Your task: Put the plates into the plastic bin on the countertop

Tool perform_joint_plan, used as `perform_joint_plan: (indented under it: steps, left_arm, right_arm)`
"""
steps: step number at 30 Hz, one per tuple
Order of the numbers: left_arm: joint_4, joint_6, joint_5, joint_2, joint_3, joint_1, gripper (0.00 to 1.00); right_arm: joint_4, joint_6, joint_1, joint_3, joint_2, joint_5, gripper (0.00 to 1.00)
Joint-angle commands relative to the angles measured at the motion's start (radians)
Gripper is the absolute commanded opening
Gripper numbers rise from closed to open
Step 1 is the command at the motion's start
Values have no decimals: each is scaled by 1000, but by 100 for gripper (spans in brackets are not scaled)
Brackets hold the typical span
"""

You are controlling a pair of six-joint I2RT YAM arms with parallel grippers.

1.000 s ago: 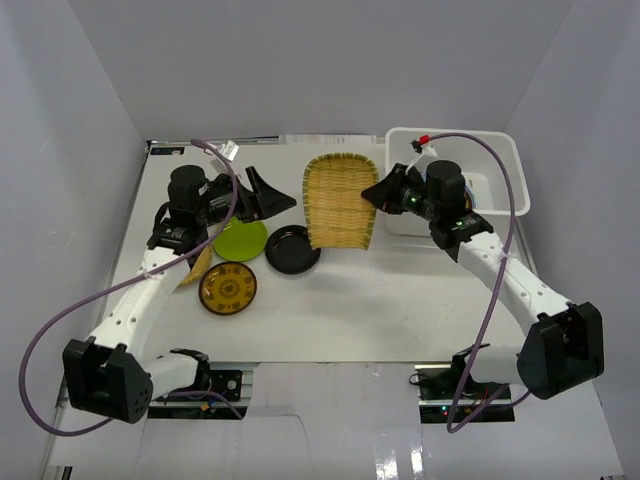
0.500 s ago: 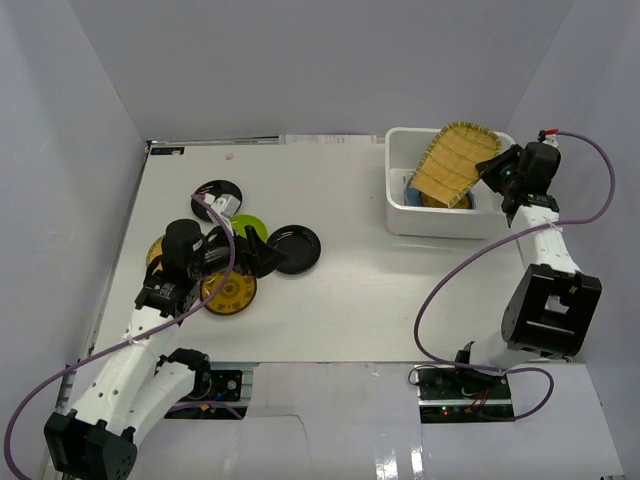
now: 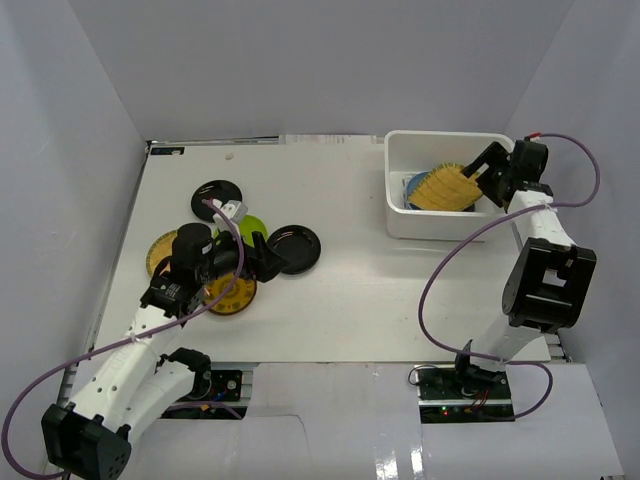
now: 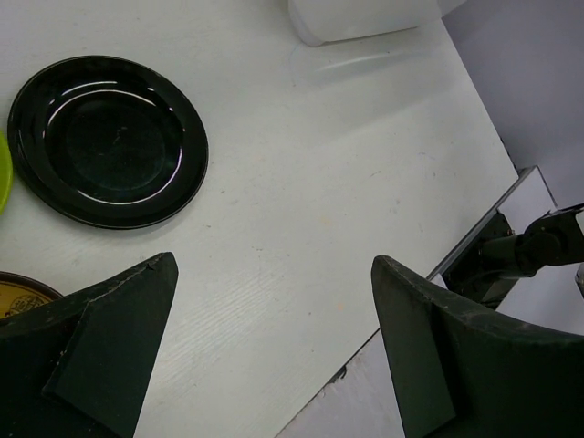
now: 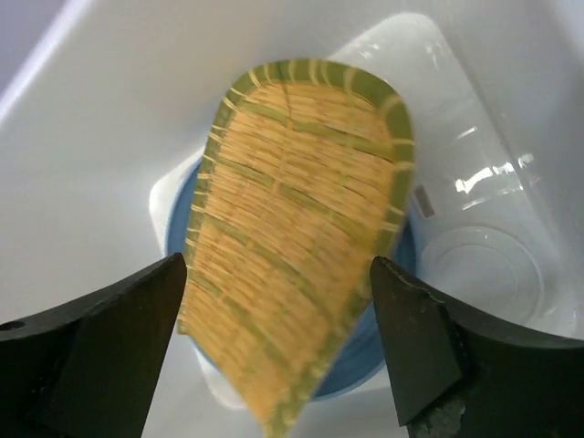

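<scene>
The woven bamboo plate [image 3: 445, 188] lies tilted and blurred inside the plastic bin [image 3: 450, 225], over a light blue plate [image 5: 365, 351]. My right gripper [image 3: 484, 175] hangs open just over the bamboo plate [image 5: 297, 219], with its fingers [image 5: 401, 328] either side and no grip on it. On the countertop [image 3: 400, 290] at the left lie two black plates [image 3: 218, 195] [image 3: 293, 248], a lime green plate [image 3: 252, 224] and two yellow patterned plates [image 3: 228, 292] [image 3: 158, 250]. My left gripper [image 3: 265, 258] is open and empty, raised beside the nearer black plate [image 4: 108, 141].
Pale grey walls enclose the countertop on three sides. The bin's right end [image 5: 493, 274] is bare white. The table's near edge [image 4: 383, 328] runs just beyond my left gripper [image 4: 272, 265], and the right arm's base stands past it.
The right gripper carried the bamboo plate from the table to the bin, then opened and let it go; the plate dropped lower into the bin. The left arm pulled back toward the yellow plate.
</scene>
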Motion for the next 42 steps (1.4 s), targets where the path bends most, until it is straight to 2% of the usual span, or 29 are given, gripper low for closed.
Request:
perform_joint_plan:
  steps: [1, 5, 8, 9, 10, 11, 12, 13, 15, 17, 20, 21, 22, 23, 26, 30, 31, 38, 39, 40, 42]
  left_arm:
    - [-13, 20, -61, -20, 13, -3, 98]
    - [-32, 5, -155, -23, 15, -3, 98]
    - [-56, -11, -271, -32, 16, -3, 98]
    - [-62, -24, -300, -45, 15, -2, 98]
    - [-67, -31, -328, -54, 13, -2, 98]
    - [-76, -35, -380, -60, 13, -2, 98]
    - [-79, -50, -408, -74, 12, 0, 98]
    - [-90, -57, -449, -78, 13, 0, 98]
    - [-96, -66, -512, -86, 13, 1, 98]
    - [-102, -72, -543, -91, 15, 3, 98]
    - [-115, -69, -572, -75, 18, 3, 98]
    - [-116, -67, -580, -72, 19, 4, 98]
    - [-116, -67, -578, -68, 19, 4, 98]
    - [-115, -67, -578, -65, 19, 4, 98]
    - [-105, -60, -562, -48, 21, 4, 98]
    - [-98, -52, -526, -29, 24, 10, 98]
    - [-98, -52, -520, -29, 24, 12, 98]
    - [-89, -51, -497, -38, 21, 24, 98]
    - [-89, -47, -494, -37, 21, 24, 98]
    - [-89, -47, -492, -37, 21, 26, 98]
    - [-87, -47, -486, -37, 21, 29, 98]
  right_arm:
    - [-25, -82, 37, 120, -52, 9, 90]
    - [1, -123, 197, 75, -175, 23, 88]
    - [76, -131, 431, -57, -291, 81, 81]
    - [110, -114, 494, -106, -320, 98, 76]
    - [162, -96, 613, -160, -366, 102, 71]
    - [259, -38, 672, -259, -379, 149, 62]
    - [300, -9, 729, -299, -385, 170, 58]
    - [364, 45, 836, -330, -376, 225, 49]
    - [415, 80, 931, -369, -306, 285, 47]
    - [430, 131, 1027, -350, -235, 351, 41]
    - [464, 221, 1053, -342, -125, 377, 41]
    - [533, 282, 1053, -379, -90, 377, 45]
    - [548, 301, 1053, -390, -72, 415, 54]
    - [552, 312, 1054, -396, -59, 427, 57]
    - [550, 360, 1044, -389, 23, 412, 60]
    - [549, 397, 1042, -379, 104, 397, 50]
    - [556, 409, 1041, -375, 116, 388, 45]
    - [572, 449, 1022, -321, 231, 365, 41]
    - [576, 455, 1016, -323, 236, 366, 37]
    - [587, 462, 1012, -327, 238, 369, 28]
    - [602, 478, 1005, -346, 230, 380, 17]
